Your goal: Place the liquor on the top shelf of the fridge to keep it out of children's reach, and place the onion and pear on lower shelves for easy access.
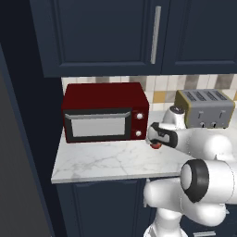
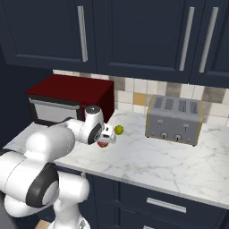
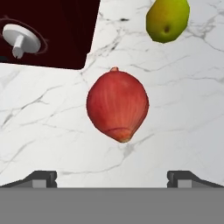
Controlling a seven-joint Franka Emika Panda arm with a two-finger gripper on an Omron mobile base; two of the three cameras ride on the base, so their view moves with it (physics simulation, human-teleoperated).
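Observation:
The onion (image 3: pixel 117 105), a red ball with a small tip, lies on the white marble counter (image 3: pixel 183 109), directly under my hand. My gripper (image 3: pixel 113 179) is open, its two dark fingertips (image 3: pixel 41 178) wide apart on either side of the onion and holding nothing. The pear (image 3: pixel 167 19), yellow-green, lies just beyond the onion to the right. In the right base view the pear (image 2: pixel 119 129) sits beside my wrist and the onion (image 2: pixel 103 144) peeks out under it. The onion (image 1: pixel 157 146) also peeks out below my hand in the left base view. The liquor and the fridge's shelves are out of view.
A dark red microwave (image 1: pixel 105 112) stands on the counter just left of the onion, its white knob (image 3: pixel 17 39) close to my hand. A grey toaster (image 2: pixel 174 118) stands to the right. Dark navy cabinets (image 2: pixel 134 36) hang overhead. A tall grey side (image 1: pixel 14 185) rises at far left.

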